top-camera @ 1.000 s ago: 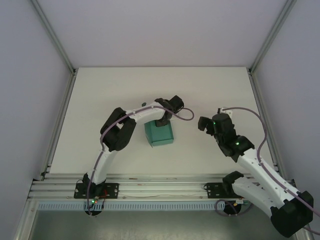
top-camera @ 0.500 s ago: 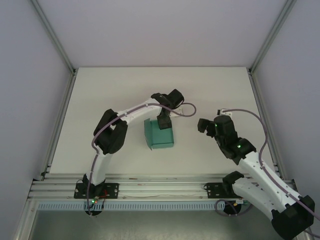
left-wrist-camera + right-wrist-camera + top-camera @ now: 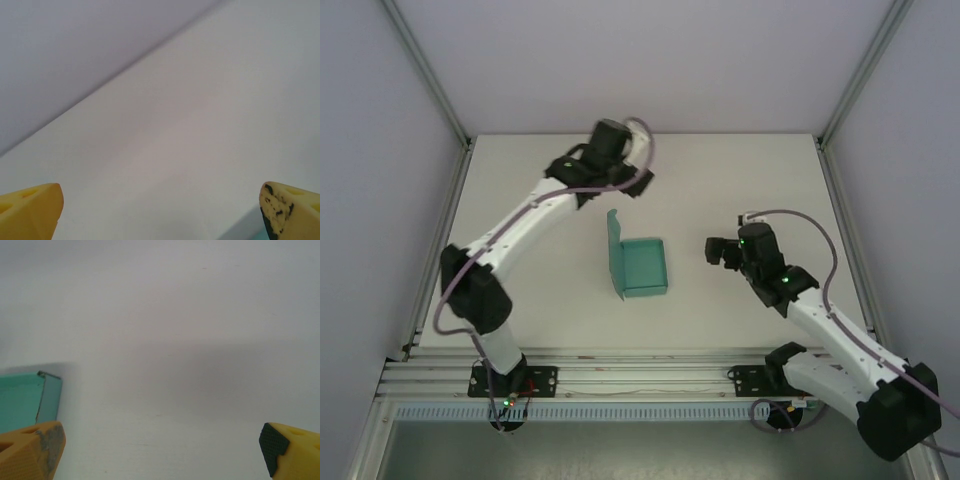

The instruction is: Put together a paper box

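Just changed: my left gripper [image 3: 638,184] has let go of the paper box [image 3: 642,267] and swung up and away, towards the far edge of the table [image 3: 520,215]. A second ago it was right down at the box's far side.

Left gripper now: jaws spread as wide as they go, nothing between them. My wrist view shows bare table between the yellow fingertips [image 3: 31,209].

Right gripper [image 3: 714,250]: wide open too and empty, hovering just to the right of the box without touching it. My right wrist view has the box's corner [image 3: 24,402] at the picture's edge, just above one fingertip [image 3: 31,450].

Box: teal card, lying free near the middle of the table, a little towards the near edge. The body looks formed.

Flap [image 3: 613,240]: one flap stands up along the box's left side, not folded over.

Meaning for the task: I judge the body done and the closing still to do. With both grippers free, one could steady the box while the other pushes that flap down.
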